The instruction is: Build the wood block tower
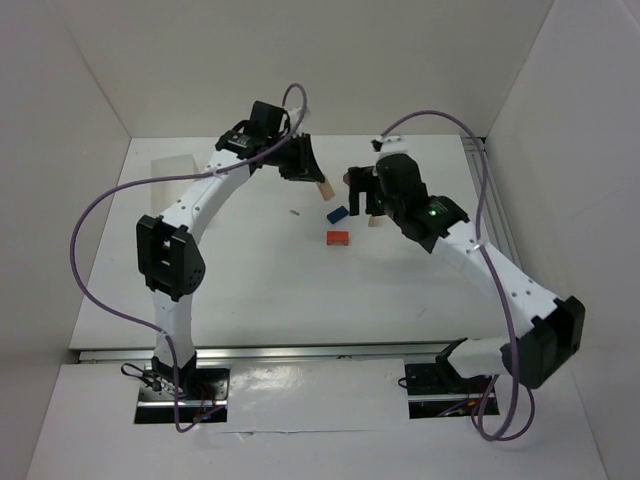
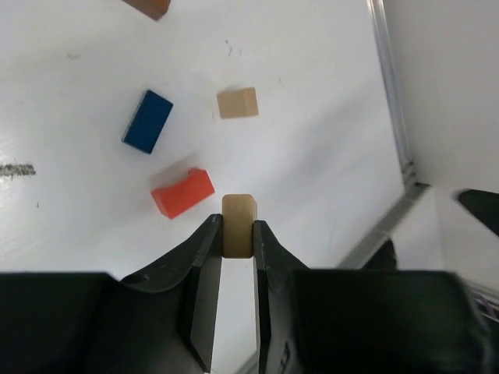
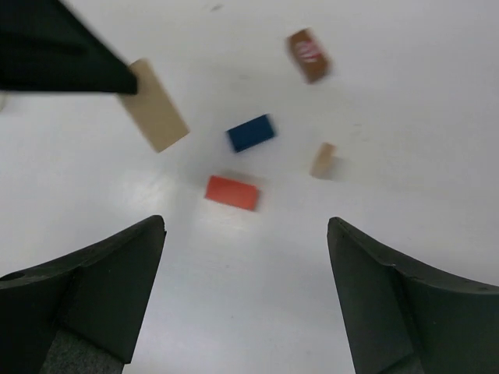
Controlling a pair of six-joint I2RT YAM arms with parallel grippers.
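Centrally on the white desk [image 1: 250, 290], the loose blocks lie apart with bare surface all round: blue block [image 3: 250, 132], orange-red block [image 3: 231, 192], brown block [image 3: 309, 54], small pale block [image 3: 323, 160]. Near them the left gripper [image 2: 236, 234] has its jaws pinched on a long pale block [image 2: 238, 218]. The right gripper [image 3: 245, 226] hangs beside, jaws spread wide, empty. A translucent tub [image 1: 172, 165] sits upper left; a metal rail [image 1: 492, 200] lines the desk's right edge.

Place: robotics lab cell
Walls: white panels [image 1: 300, 60] box in the desk [image 1: 250, 300]
Fixtures: left arm [image 1: 195, 205] and right arm [image 1: 500, 275] bolted down, purple cables [image 1: 78, 235], aluminium rail [image 1: 300, 351]
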